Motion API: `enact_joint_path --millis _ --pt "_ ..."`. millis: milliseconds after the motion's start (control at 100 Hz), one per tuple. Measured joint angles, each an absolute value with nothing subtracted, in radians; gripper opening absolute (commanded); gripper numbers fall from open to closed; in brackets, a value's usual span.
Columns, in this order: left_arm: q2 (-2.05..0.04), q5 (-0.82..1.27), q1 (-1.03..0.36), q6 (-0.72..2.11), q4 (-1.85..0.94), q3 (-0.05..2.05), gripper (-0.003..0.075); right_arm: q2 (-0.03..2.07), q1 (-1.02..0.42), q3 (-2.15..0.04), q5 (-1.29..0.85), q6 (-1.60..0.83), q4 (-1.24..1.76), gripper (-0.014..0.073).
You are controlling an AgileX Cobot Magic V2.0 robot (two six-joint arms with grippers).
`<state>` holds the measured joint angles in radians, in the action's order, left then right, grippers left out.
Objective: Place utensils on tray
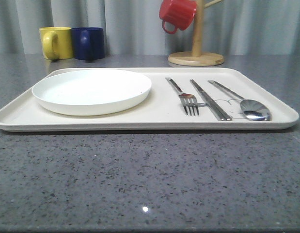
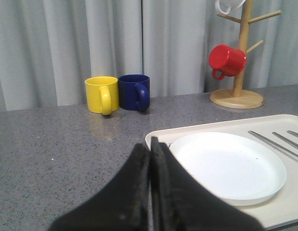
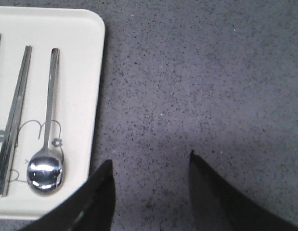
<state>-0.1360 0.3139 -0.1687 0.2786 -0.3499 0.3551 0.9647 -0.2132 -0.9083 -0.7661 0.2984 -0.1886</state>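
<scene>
**Front view: every utensil already on the tray**

Front view, read left to right: the white plate [image 1: 91,91] sits on the left half of the cream tray [image 1: 140,122]; on the right half lie the fork [image 1: 184,98], the chopsticks [image 1: 210,99] and the spoon [image 1: 246,103], side by side and apart from one another. Behind the tray on the grey worktop [image 1: 150,179] stand a yellow mug [image 1: 56,42] and a blue mug [image 1: 88,43], and a red mug [image 1: 177,14] hangs on a wooden mug stand [image 1: 196,57].

Left pincer [image 2: 149,180] has its fingers pressed together, empty, near the tray's corner by the plate. Right pincer [image 3: 151,185] is partly open, holding nothing, above bare worktop just beside the tray's edge nearest the spoon.

By my judgement the task looks finished: nothing is left outside the tray to place.
</scene>
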Motion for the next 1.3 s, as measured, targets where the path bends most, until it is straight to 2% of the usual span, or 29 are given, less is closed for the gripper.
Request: enact_joint_path --millis 160,260,590,1300 --pt "-0.136 0.314 -0.169 0.279 -0.350 0.355 -0.0019 0.766 -0.213 -0.746 -0.704 0.298 -0.189 0.0368" --pt "-0.136 0.314 -0.169 0.279 -0.350 0.355 -0.0019 0.636 -0.213 -0.652 -0.682 0.296 -0.189 0.0315" --pt "-0.136 0.314 -0.169 0.279 -0.350 0.355 -0.0019 0.331 -0.213 -0.493 -0.630 0.296 -0.193 -0.0076" --pt "-0.136 0.314 -0.169 0.279 -0.350 0.355 -0.0019 0.319 -0.213 -0.486 -0.621 0.296 -0.216 -0.0069"
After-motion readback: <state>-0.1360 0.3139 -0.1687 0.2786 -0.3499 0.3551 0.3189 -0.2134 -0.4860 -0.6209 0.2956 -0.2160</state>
